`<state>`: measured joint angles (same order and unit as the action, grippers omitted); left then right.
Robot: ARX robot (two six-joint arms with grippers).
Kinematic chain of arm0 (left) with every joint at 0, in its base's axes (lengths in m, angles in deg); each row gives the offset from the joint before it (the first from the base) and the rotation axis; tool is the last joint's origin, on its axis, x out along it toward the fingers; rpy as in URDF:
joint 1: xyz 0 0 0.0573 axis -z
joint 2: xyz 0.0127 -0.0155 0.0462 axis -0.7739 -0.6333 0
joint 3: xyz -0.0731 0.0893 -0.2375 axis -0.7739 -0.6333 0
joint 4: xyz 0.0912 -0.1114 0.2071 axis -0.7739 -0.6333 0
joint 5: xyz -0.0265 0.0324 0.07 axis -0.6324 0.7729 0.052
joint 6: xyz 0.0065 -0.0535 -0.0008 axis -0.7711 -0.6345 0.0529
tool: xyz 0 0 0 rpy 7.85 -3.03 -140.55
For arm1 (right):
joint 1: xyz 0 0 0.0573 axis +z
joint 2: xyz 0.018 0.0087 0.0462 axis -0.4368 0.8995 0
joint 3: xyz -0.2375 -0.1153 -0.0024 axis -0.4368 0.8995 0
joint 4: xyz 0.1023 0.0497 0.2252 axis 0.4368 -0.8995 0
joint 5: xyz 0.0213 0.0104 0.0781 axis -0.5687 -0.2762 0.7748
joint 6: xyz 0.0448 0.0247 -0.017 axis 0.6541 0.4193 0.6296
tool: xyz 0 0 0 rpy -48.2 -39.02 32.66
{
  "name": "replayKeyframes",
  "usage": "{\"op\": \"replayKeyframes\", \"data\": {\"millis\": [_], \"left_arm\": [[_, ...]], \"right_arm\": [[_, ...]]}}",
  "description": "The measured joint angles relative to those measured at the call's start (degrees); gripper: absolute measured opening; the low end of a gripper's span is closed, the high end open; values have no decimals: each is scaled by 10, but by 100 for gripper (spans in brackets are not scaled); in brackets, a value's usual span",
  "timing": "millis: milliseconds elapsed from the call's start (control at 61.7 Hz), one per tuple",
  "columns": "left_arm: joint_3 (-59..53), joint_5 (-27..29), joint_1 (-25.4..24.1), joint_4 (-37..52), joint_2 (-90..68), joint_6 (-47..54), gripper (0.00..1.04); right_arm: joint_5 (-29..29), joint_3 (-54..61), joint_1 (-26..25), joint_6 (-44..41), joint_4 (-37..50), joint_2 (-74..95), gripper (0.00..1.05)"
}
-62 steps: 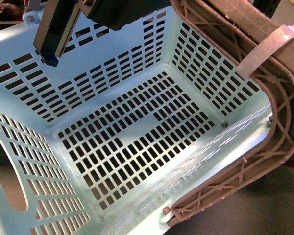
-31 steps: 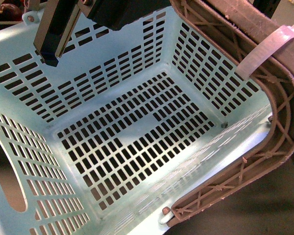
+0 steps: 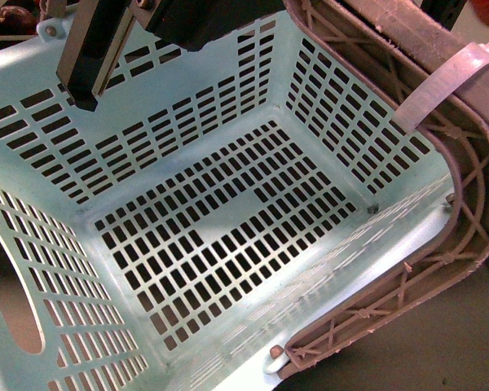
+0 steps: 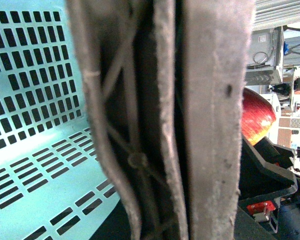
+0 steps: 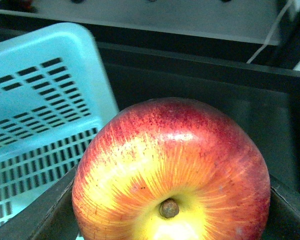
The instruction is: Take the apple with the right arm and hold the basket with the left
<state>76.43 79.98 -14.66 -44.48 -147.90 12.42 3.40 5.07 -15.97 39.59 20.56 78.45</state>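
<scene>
The light blue slotted basket fills the front view, tilted, with its brown handle at the right. My left gripper shows at the top left over the basket's far rim and is shut on the basket. In the left wrist view the brown handle fills the middle and hides the jaws. The apple, red with a yellow-orange patch and its stem end facing the camera, sits in my shut right gripper. It also shows in the left wrist view, beyond the handle, outside the basket.
The basket lies beside the apple in the right wrist view, with a dark table surface behind it. The basket's floor holds nothing. A white strap crosses the handle. Shelves and equipment stand behind.
The basket and left gripper have hardly moved. A small red patch has appeared in the top right corner of the front view.
</scene>
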Motion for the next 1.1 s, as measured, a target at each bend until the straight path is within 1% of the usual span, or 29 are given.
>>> {"op": "replayKeyframes", "data": {"millis": [81, 227, 438, 600, 730, 827, 892, 1102], "left_arm": [[0, 0, 0, 0, 0, 0, 17], [0, 0, 0, 0, 0, 0, 17], [0, 1, 0, 0, 0, 0, 17], [0, 0, 0, 0, 0, 0, 17], [0, 0, 0, 0, 0, 0, 17], [0, 0, 0, 0, 0, 0, 17], [0, 1, 0, 0, 0, 0, 17], [0, 5, 0, -1, -4, 2, 17]], "right_arm": [[-10, -5, 39, 13, 11, 20, 80], [-23, -13, 88, 24, 27, 62, 80], [-33, -13, 115, 38, 37, 108, 80], [-33, -13, 118, 48, 41, 120, 81], [-33, -13, 118, 53, 40, 120, 97], [-32, -15, 117, 59, 38, 117, 95], [-31, -15, 110, 65, 33, 108, 96], [-29, -5, 51, 83, 8, 26, 96]]}}
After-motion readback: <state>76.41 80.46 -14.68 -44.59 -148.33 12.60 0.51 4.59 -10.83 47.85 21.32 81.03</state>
